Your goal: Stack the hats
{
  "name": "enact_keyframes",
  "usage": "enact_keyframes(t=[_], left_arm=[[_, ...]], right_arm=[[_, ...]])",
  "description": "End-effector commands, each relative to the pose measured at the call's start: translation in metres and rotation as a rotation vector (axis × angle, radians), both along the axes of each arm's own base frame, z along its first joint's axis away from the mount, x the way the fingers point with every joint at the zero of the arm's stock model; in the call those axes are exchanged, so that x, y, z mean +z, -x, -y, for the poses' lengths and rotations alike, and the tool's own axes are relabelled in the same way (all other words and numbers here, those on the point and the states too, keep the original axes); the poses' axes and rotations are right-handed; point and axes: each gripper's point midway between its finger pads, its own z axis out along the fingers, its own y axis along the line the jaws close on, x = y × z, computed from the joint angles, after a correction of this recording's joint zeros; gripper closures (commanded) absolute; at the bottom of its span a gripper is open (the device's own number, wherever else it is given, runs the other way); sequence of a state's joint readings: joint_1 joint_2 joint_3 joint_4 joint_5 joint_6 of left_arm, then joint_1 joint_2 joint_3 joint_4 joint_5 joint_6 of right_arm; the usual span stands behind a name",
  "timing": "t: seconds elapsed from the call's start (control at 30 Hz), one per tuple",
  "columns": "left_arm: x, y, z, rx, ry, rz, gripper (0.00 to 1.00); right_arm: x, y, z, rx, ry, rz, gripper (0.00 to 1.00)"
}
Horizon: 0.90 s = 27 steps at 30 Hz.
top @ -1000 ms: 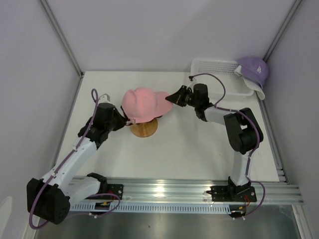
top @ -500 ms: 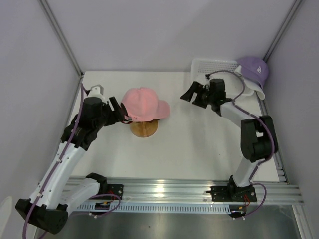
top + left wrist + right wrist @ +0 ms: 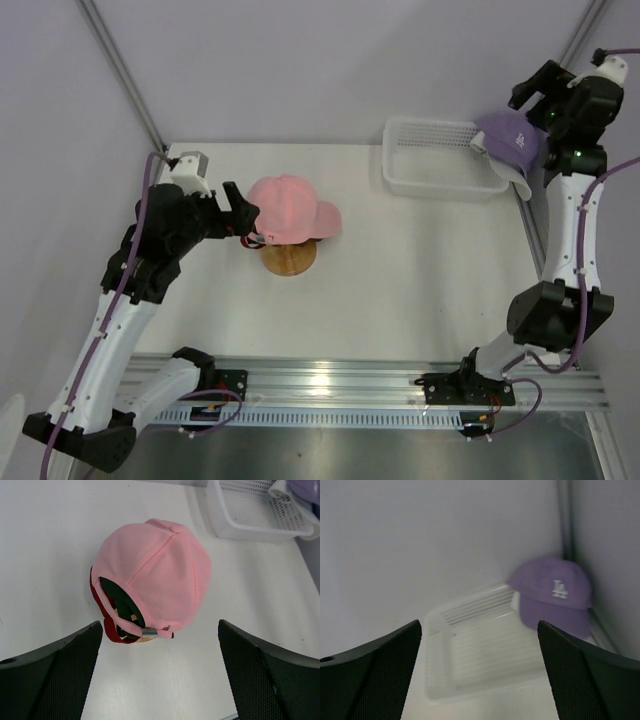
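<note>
And there it was, the pink soft fabric baseball cap (image 3: 290, 207) sat on top of the round wooden mushroom-shaped stand (image 3: 289, 257), left of centre on the white worktop (image 3: 400, 290), with its curved brim pointing to the right. The left wrist view caught the back of the pink cap (image 3: 155, 575), and the strap and rim of a red fabric cap (image 3: 98, 607) peeked out from under it. What the dark layer inside was could not be told. The left gripper (image 3: 240, 215) hung just behind that back strap, clear of the cloth, and its jaws were spread wide with nothing in them, the left gripper (image 3: 160, 625) framing the cap from both sides. Over at the far right corner, the lavender fabric baseball cap with a white logo (image 3: 510, 140) was perched on the right end of the white mesh plastic basket (image 3: 435, 170). The right gripper (image 3: 535, 92) was held high above it, well apart from the pink cap. From its own camera the right gripper (image 3: 480, 625) looked down on the lavender cap (image 3: 552, 595) and the basket (image 3: 480, 650), jaws parted and holding nothing.
</note>
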<state>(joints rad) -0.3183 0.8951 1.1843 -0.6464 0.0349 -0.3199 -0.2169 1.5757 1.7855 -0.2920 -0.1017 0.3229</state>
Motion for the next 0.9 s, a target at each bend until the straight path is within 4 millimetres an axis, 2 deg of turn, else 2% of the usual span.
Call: enact_keyframes(t=[0.0, 0.03, 0.07, 0.13, 0.17, 0.2, 0.3, 0.4, 0.47, 0.5, 0.57, 0.6, 0.77, 0.87], left_arm=[[0.010, -0.012, 0.011, -0.067, -0.023, 0.033, 0.01], [0.009, -0.016, 0.012, -0.065, -0.026, 0.025, 0.01], [0.007, -0.019, 0.012, -0.062, -0.030, 0.021, 0.00], [0.010, -0.025, 0.014, -0.058, -0.026, 0.039, 0.00], [0.007, -0.030, 0.013, -0.044, -0.033, 0.033, 0.00], [0.007, -0.034, 0.011, -0.031, -0.031, 0.038, 0.01], [0.000, -0.046, 0.005, -0.005, -0.015, 0.021, 0.00], [-0.012, -0.053, -0.003, 0.022, 0.018, -0.006, 0.01], [-0.021, -0.055, -0.006, 0.026, 0.046, -0.023, 0.00], [-0.018, -0.057, -0.007, 0.020, 0.081, -0.019, 0.01], [-0.018, -0.059, -0.007, 0.013, 0.108, -0.018, 0.00], [-0.019, -0.060, -0.010, 0.017, 0.116, -0.022, 0.01], [-0.023, -0.060, -0.013, 0.024, 0.116, -0.021, 0.00], [-0.025, -0.059, -0.015, 0.028, 0.114, -0.018, 0.01]], right_arm=[[-0.077, -0.013, 0.067, -0.172, -0.078, -0.246, 0.00], [-0.085, -0.016, 0.072, -0.169, -0.128, -0.257, 0.01], [-0.108, -0.018, 0.081, -0.193, -0.220, -0.285, 0.01], [-0.122, -0.026, 0.087, -0.219, -0.304, -0.243, 0.01], [-0.129, -0.029, 0.086, -0.240, -0.393, -0.213, 0.01], [-0.146, -0.033, 0.086, -0.241, -0.431, -0.168, 0.02], [-0.165, -0.046, 0.083, -0.261, -0.588, -0.073, 0.05], [-0.172, -0.058, 0.080, -0.276, -0.706, -0.019, 0.05], [-0.186, -0.064, 0.078, -0.286, -0.751, -0.013, 0.05], [-0.182, -0.067, 0.080, -0.300, -0.776, 0.026, 0.05], [-0.188, -0.071, 0.074, -0.309, -0.778, 0.044, 0.06], [-0.183, -0.073, 0.079, -0.335, -0.765, 0.086, 0.08], [-0.191, -0.082, 0.083, -0.379, -0.791, 0.126, 0.12], [-0.209, -0.089, 0.086, -0.396, -0.824, 0.114, 0.18]])
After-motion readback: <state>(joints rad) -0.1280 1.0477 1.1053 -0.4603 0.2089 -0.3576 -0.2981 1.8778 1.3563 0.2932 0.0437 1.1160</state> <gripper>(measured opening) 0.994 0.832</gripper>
